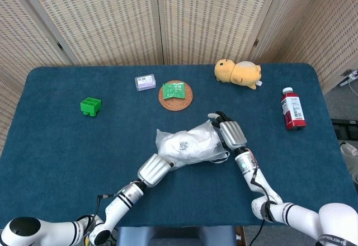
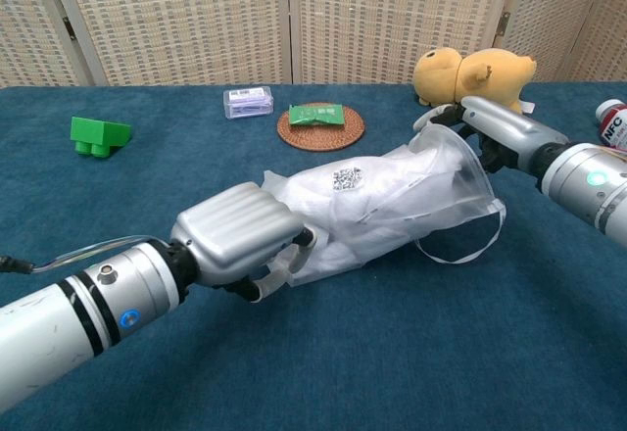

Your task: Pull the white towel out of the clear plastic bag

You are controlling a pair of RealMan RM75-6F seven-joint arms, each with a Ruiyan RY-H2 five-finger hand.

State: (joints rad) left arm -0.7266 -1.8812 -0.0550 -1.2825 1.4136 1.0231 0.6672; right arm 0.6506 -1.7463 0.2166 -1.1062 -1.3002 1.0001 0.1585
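Observation:
The clear plastic bag [image 1: 206, 135] [image 2: 443, 188] lies on the blue table, slanting from near left to far right. The white towel [image 1: 182, 145] [image 2: 353, 206] fills it, with a QR label showing on top. My left hand [image 1: 155, 169] [image 2: 238, 242] is at the bag's closed near end, fingers curled around that corner and gripping it. My right hand [image 1: 230, 132] [image 2: 495, 132] pinches the rim of the bag's open mouth at the far right. A loose bag handle [image 2: 468, 246] loops onto the table below the mouth.
A woven coaster with a green packet [image 1: 175, 94] and a small clear box [image 1: 145, 82] sit behind the bag. A green block [image 1: 90, 106] is at the left. A yellow plush toy [image 1: 238, 72] and a red bottle [image 1: 292, 108] are at the right.

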